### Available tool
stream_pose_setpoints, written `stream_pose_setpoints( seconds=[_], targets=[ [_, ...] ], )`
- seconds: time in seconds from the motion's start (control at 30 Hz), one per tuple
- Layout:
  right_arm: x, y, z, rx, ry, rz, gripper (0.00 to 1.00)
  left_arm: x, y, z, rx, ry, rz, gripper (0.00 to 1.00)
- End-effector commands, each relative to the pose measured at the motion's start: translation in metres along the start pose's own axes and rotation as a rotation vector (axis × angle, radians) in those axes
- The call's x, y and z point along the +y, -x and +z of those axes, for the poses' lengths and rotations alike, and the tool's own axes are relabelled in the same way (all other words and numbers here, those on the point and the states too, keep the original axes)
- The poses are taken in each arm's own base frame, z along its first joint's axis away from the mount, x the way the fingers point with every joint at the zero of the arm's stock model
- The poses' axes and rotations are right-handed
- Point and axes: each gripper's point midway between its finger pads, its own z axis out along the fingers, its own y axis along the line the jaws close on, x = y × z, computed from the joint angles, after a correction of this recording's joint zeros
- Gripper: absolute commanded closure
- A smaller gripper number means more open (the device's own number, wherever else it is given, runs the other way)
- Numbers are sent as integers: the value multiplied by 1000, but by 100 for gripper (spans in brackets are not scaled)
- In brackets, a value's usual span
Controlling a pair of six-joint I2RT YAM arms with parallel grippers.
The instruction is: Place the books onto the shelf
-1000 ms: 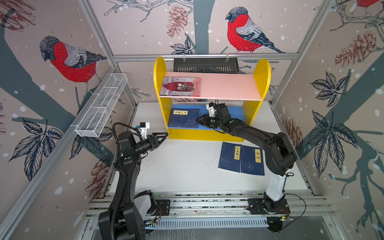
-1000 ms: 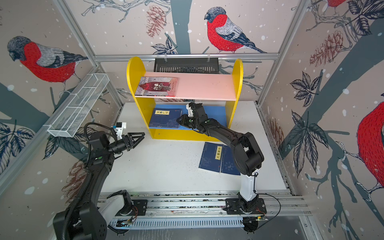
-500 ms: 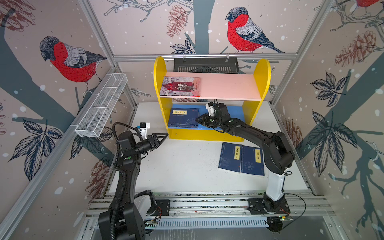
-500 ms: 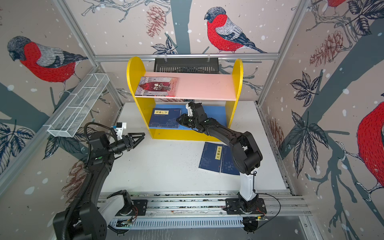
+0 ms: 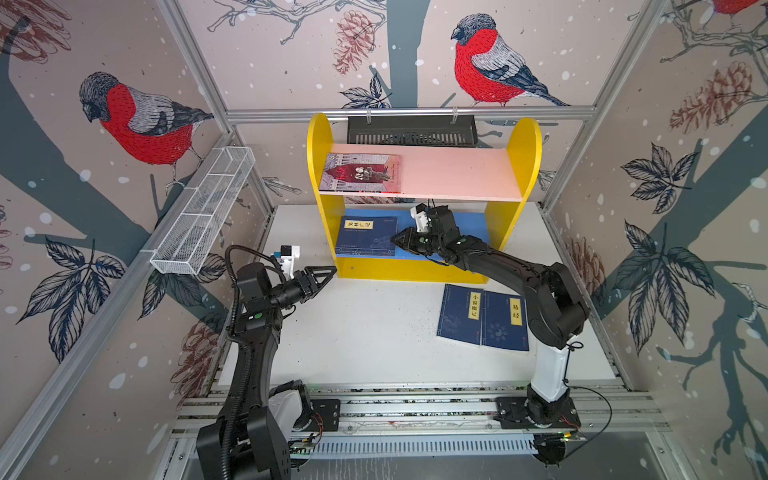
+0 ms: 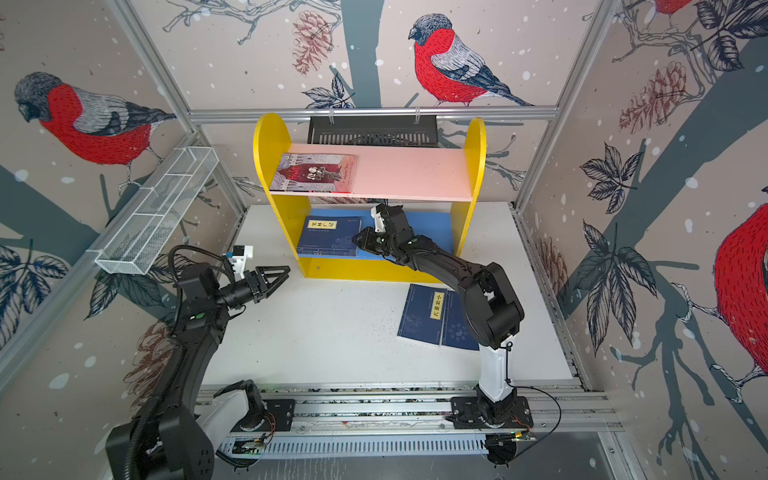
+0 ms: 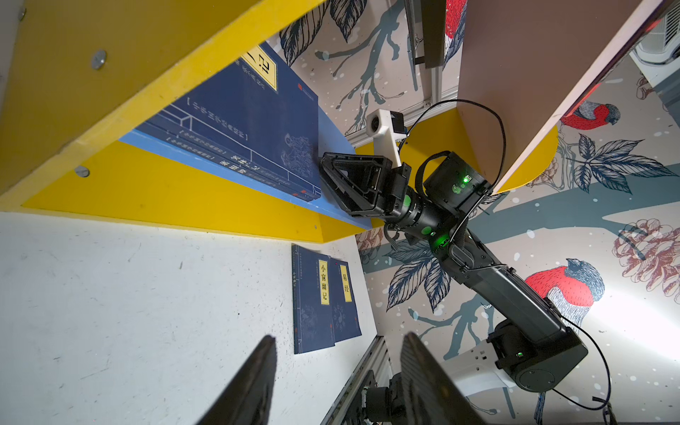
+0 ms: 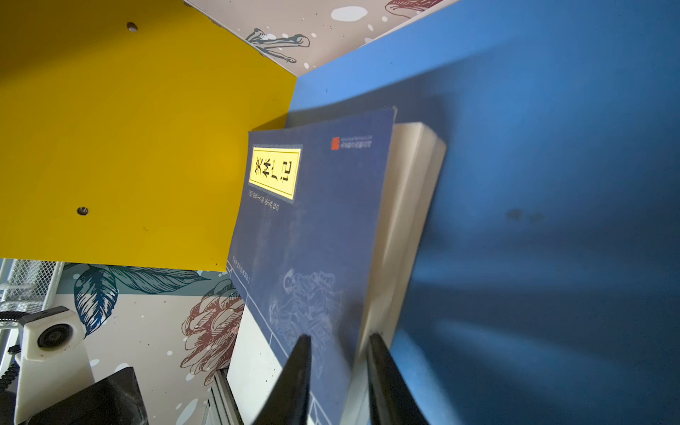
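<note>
1. Right wrist view: the right claw is clenched on the near edge of the top navy book. One finger lies on the cover and the other sits against the page edges.
2. That book lies flat on the blue board of the shelf, close to the yellow side panel. It rests on a second navy book, whose pages show beneath it.
3. The top book's yellow label reads 笑林广记. A red seal mark sits in the cover's corner, and the small print beside it is too fine to read.
4. In both top views a grey-and-red picture book lies flat at the left end of the pink board. Its red title characters cannot be made out.
5. On the table, in front of the shelf's right half, the 小窗幽记 book and the 易经 book lie side by side with their edges meeting. Each is named by its yellow label, and the right arm reaches over them.
6. The left claw is released and empty. It hangs above the table just off the shelf's left front corner, with its tips pointing towards the shelf.
</note>
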Motion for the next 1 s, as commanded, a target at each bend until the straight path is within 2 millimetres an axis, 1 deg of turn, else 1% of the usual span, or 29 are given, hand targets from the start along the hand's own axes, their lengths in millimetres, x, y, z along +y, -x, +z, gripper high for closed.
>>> stream_pose_setpoints(
  seconds=[0.0,0.37,0.57,0.67,0.8,0.87,0.97],
  targets=[
    [7,6,0,-17,27,-9,71,-5,2,-1,-2,-11,37,44],
    [11,7,0,-14,30,-13,69,-7,3,-1,-5,-13,42,45],
    [7,8,-8,-37,-1,-13,55,-7,3,-1,-2,-13,43,44],
    [7,7,-18,-61,-10,-14,52,-7,5,-1,-6,-8,49,44],
    [14,5,-40,-101,-21,-28,50,-11,8,-2,-8,-2,86,44],
    [19,-3,-50,-101,-28,-39,49,-15,11,-3,-9,8,119,44],
    [26,-24,-66,-93,-45,-66,49,-18,12,-5,-6,34,191,44]
  ],
)
